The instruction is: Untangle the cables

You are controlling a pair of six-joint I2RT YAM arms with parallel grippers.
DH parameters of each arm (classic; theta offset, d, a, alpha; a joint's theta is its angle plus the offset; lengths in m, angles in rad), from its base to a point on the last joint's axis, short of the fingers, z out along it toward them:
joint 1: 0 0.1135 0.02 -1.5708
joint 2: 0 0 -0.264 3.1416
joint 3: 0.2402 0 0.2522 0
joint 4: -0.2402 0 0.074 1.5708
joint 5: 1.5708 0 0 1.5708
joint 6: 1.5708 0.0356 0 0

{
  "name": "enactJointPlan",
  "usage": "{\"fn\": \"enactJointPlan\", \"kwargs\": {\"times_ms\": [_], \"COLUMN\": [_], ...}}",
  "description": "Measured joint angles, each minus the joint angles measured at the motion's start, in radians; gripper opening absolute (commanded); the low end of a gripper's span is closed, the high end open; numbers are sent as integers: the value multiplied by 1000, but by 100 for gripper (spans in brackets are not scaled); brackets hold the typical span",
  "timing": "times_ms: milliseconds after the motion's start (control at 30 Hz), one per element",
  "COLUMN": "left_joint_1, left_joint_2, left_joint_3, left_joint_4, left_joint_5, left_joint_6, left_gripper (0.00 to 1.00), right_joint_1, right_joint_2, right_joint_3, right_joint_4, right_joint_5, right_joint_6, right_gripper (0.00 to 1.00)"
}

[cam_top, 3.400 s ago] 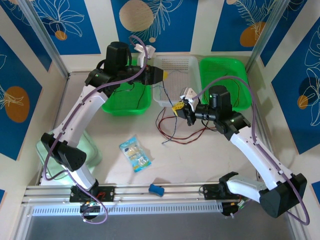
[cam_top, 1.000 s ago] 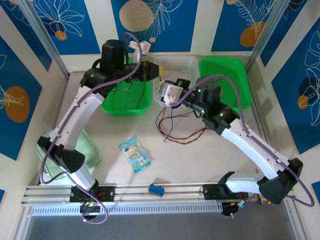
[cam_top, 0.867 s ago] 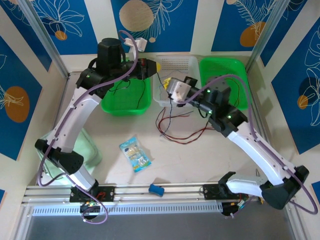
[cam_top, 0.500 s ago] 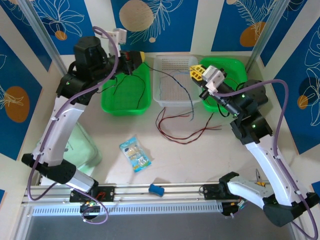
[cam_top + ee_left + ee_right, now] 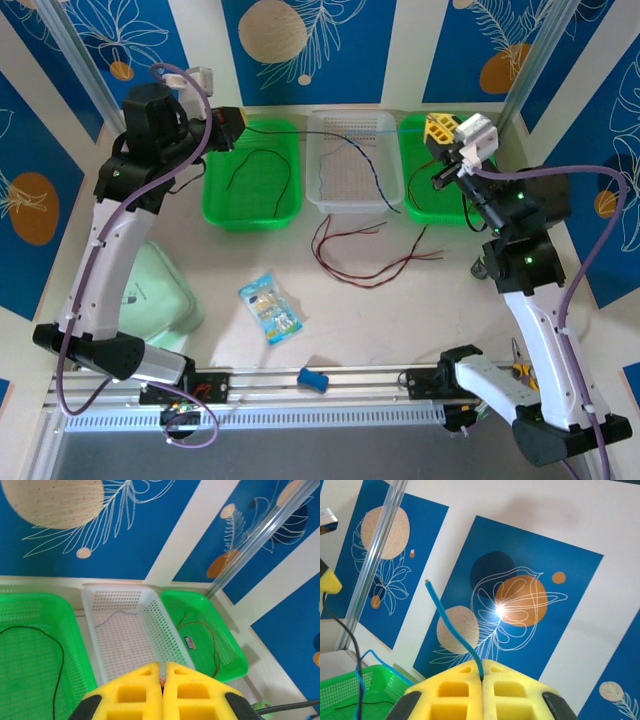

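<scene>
Left claw [image 5: 162, 674] is clamped on a black cable [image 5: 290, 131] stretching rightward from it over the white basket [image 5: 330, 200]. Red cables [image 5: 375, 284] lie on the worktop [image 5: 400, 330] between both claws. Right claw [image 5: 482, 676] pinches a blue cable [image 5: 451, 625], whose end pokes above it.

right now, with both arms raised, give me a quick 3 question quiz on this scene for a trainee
1. True or false: the right fingers are shut on a blue cable.
2. The black cable lies in which basket? A left green basket, B white, C right green
3. Fill in: the loose cables on the table are ___.
Key: 1 true; 2 A; 3 red.
</scene>
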Motion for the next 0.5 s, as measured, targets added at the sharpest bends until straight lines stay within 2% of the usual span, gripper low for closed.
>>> {"fn": "enactJointPlan", "kwargs": {"times_ms": [500], "left_joint_1": [178], "left_joint_2": [-109], "left_joint_3": [-165], "left_joint_4": [72], "left_joint_5": [-16], "left_joint_6": [-28], "left_gripper": [0], "right_joint_1": [-193], "right_joint_2": [-46], "right_joint_3": [0], "right_joint_4": [-10], "right_joint_5": [55], "right_joint_6": [98], "right_gripper": [0]}}
